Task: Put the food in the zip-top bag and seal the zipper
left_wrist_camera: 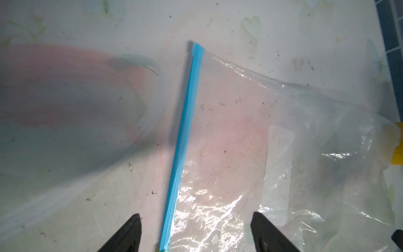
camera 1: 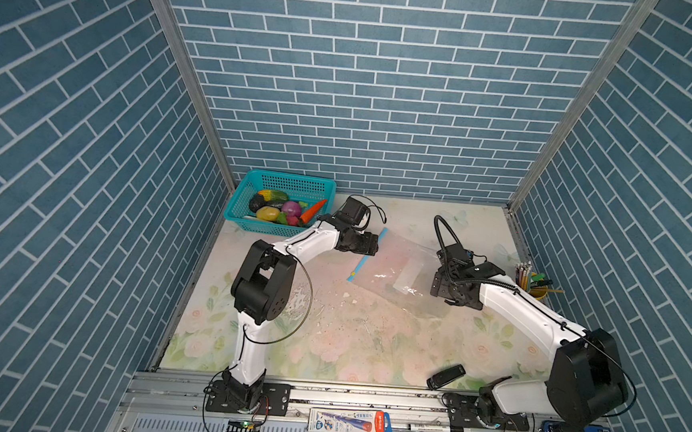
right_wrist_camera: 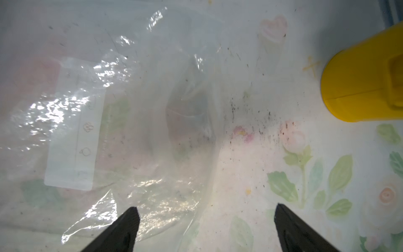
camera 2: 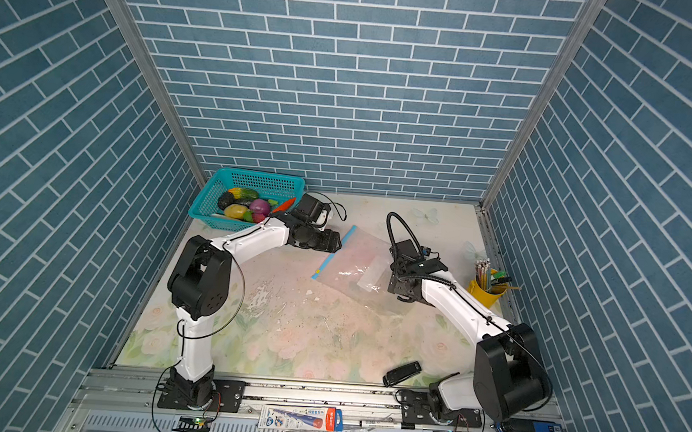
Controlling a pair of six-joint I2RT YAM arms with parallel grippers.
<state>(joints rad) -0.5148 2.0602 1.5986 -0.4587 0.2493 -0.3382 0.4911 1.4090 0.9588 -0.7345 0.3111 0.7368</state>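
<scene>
Two arms are seen in both top views, the left arm (camera 1: pixel 313 240) reaching to the far middle of the table (camera 1: pixel 328 332) and the right arm (camera 1: pixel 513 308) to the right side. One zip-top bag (camera 1: pixel 394 270) is laid flat on the table between them, right of centre. Its one zipper (camera 1: pixel 359 266) runs along its left edge, with one small yellow slider tab (camera 1: pixel 352 274) at the strip's near end. One teal basket (camera 1: pixel 288 175) is set in the far left corner, and the food is piled in it. Among the pieces are one carrot (camera 1: pixel 313 210), one onion (camera 1: pixel 291 209), one yellow fruit (camera 1: pixel 268 213), one cucumber (camera 1: pixel 273 195), one eggplant (camera 1: pixel 255 203) and one red pepper (camera 1: pixel 292 220). One yellow cup (camera 1: pixel 539 294) of pencils (camera 1: pixel 523 273) is stood at the right, and one black device (camera 1: pixel 445 376) is laid near the front edge. One blue and red packet (camera 1: pixel 348 421) is laid on the front rail, where the letters HB can just be made out. The basket and the food are shown only in the top views. The two left fingers (left_wrist_camera: pixel 126 235) are seen clearly only in the left wrist view, spread to either side of the zipper with nothing gripped. The two right fingers (right_wrist_camera: pixel 117 231) are spread wide in the right wrist view, one over the bag's right edge and one over bare table, holding nothing. One white label (right_wrist_camera: pixel 74 131) on the bag is shown there with small printed symbols; its writing cannot be read.
</scene>
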